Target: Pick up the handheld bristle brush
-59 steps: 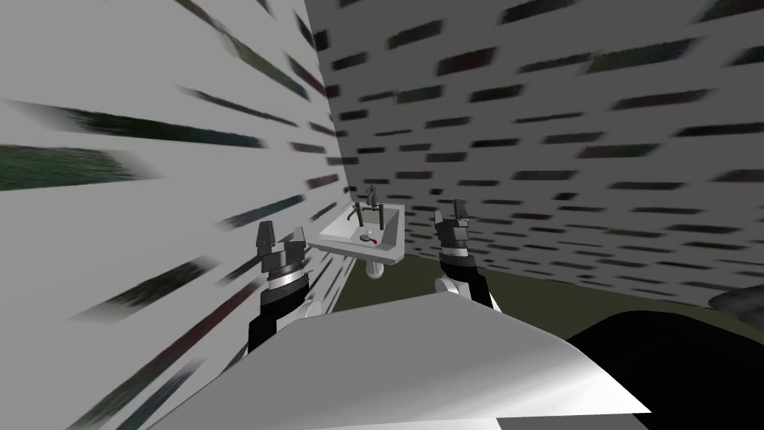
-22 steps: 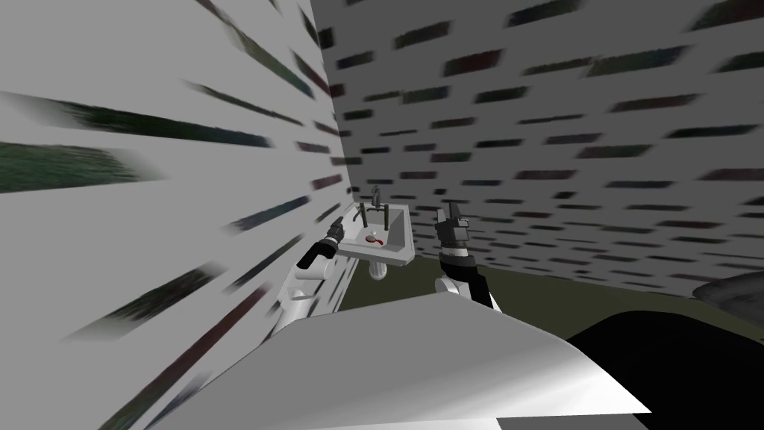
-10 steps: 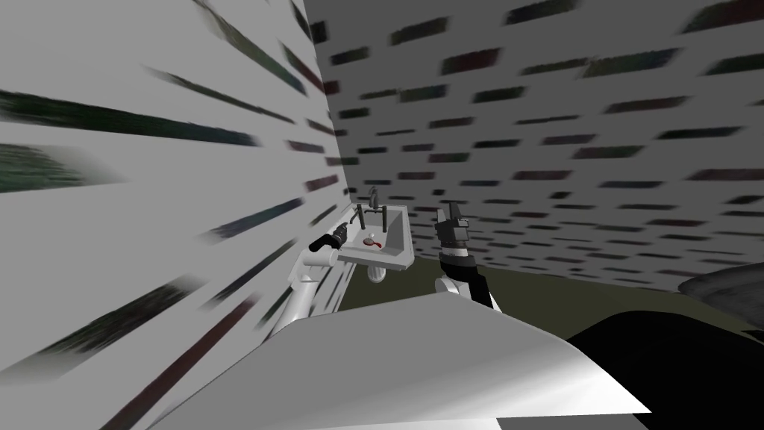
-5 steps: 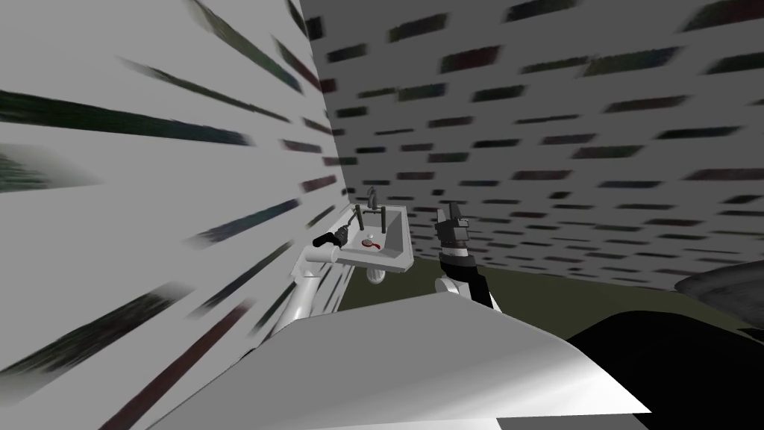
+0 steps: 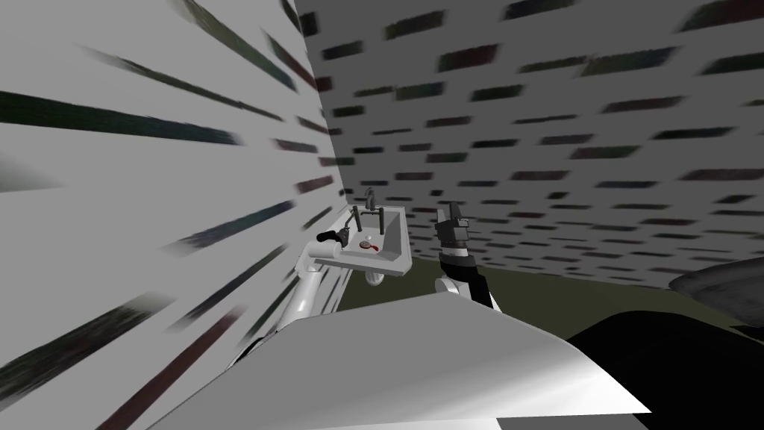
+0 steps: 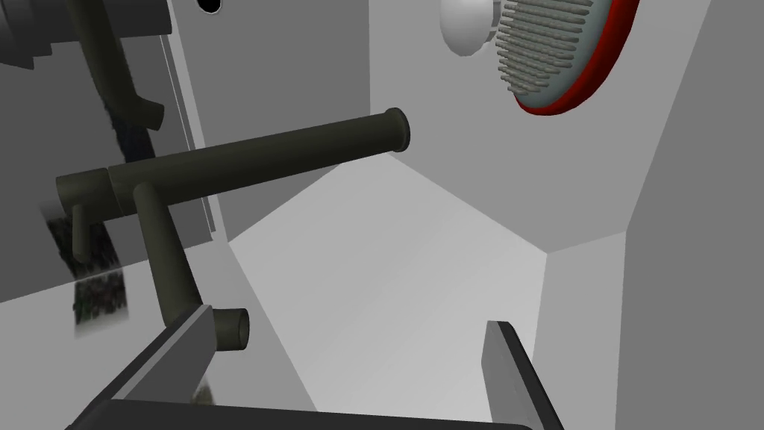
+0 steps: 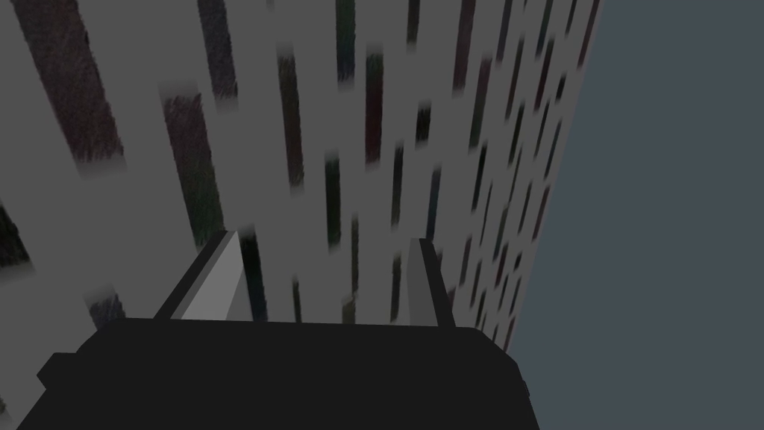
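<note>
Your main risk here was the faucet (image 6: pixel 254 157): its dark crossbar ran across the sink (image 5: pixel 395 257) between your left gripper (image 6: pixel 349 321) and the brush (image 6: pixel 567 52), and one blade sat right against a short stub of that pipework, so a straight push deeper into the sink would likely have snagged it. The second risk, as I judged it, was the grasp itself. The brush lay on the floor of the sink toward its far side, bristles facing the gripper, red-rimmed and round, with a white rounded lump just beside it (the wrist view cut the handle off). Thin blades closing across that wide head could slide off it, or scrape the sloping inner wall of the sink first. The left arm was stretched over the sink's near-left rim, its gripper tipped down into the basin, fingers spread wide with nothing between them, well short of the brush. Your right gripper (image 5: pixel 453 216) stood off the sink's right side, pointing upward, fingers apart and empty; it had no part in this reach.
</note>
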Tool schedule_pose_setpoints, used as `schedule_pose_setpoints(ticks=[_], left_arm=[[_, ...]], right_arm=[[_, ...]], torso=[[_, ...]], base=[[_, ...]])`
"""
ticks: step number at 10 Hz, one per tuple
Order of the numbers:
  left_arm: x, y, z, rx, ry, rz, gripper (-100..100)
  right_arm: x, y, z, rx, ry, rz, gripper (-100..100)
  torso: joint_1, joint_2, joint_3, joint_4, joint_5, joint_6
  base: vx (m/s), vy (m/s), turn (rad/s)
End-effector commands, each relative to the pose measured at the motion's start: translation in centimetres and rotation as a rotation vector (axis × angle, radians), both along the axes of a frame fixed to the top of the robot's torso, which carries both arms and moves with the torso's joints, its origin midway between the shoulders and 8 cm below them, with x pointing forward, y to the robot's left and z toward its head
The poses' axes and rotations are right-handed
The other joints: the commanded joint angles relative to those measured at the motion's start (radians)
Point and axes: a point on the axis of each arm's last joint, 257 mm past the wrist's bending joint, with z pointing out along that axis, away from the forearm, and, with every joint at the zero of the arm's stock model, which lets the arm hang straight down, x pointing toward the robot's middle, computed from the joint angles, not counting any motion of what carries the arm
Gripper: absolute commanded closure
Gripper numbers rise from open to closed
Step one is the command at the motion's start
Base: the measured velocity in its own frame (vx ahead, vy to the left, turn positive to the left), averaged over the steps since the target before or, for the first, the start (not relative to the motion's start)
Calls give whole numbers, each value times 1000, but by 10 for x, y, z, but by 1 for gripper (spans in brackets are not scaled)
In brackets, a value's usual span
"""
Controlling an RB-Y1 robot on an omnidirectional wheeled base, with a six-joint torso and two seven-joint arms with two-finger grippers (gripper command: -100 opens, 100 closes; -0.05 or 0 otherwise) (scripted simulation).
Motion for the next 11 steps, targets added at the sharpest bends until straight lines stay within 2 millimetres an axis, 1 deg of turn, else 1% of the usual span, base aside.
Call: schedule_pose_setpoints(ticks=[1, 2, 3, 4, 5, 8, 11], left_arm=[[0, -1, -10, 1, 54, 9, -100], [-4, 0, -15, 5, 80, 12, -100], [-2, -2, -19, 2, 109, 20, -100], [-7, 0, -24, 6, 137, 23, -100], [-8, 0, -26, 8, 146, 24, -100], [-15, 0, -42, 9, 248, 49, -100], [-29, 4, -57, 18, 343, 70, -100]], right_arm=[[0, 0, 0, 0, 0, 0, 0], [0, 0, 0, 0, 0, 0, 0], [0, 0, 0, 0, 0, 0, 0], [0, 0, 0, 0, 0, 0, 0], [0, 0, 0, 0, 0, 0, 0], [0, 0, 0, 0, 0, 0, 0], [0, 0, 0, 0, 0, 0, 0]], torso=[[0, 0, 0, 0, 0, 0], [-1, 0, 0, 0, 0, 0], [-1, -1, 0, 0, 0, 0], [-2, -1, -1, 0, 0, 0], [-2, -1, 0, 0, 0, 0], [-2, 0, 0, 0, 0, 0], [-3, -1, -1, 0, -1, 0]], base=[[30, -31, -33], [36, -34, -26], [44, -53, -35], [38, -45, -18], [19, -16, 3], [40, -44, -36], [45, -59, -23]])
